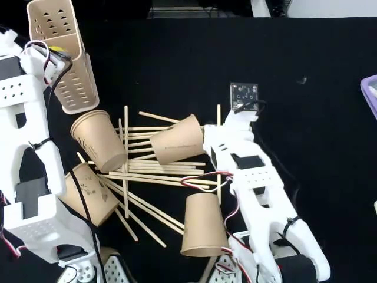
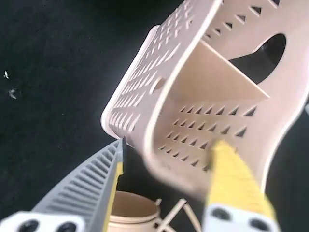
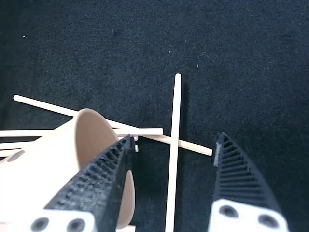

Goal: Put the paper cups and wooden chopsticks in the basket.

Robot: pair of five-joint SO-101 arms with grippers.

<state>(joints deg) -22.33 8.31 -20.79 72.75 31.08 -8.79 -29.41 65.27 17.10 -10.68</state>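
High view evidence suggests that, with the left gripper closing on the wall of the basket [image 1: 75, 82] tilted at ten o'clock and the right gripper [image 3: 175, 139] set with jaws apart over one chopstick [image 3: 175, 111], the paper cup [image 1: 177, 141] at its nine o'clock could be knocked away on closing.

beige basket [image 1: 76, 82], tan cups [image 1: 99, 140], possibly printed

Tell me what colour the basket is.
The basket is beige, with little triangle holes; best in the left wrist view.
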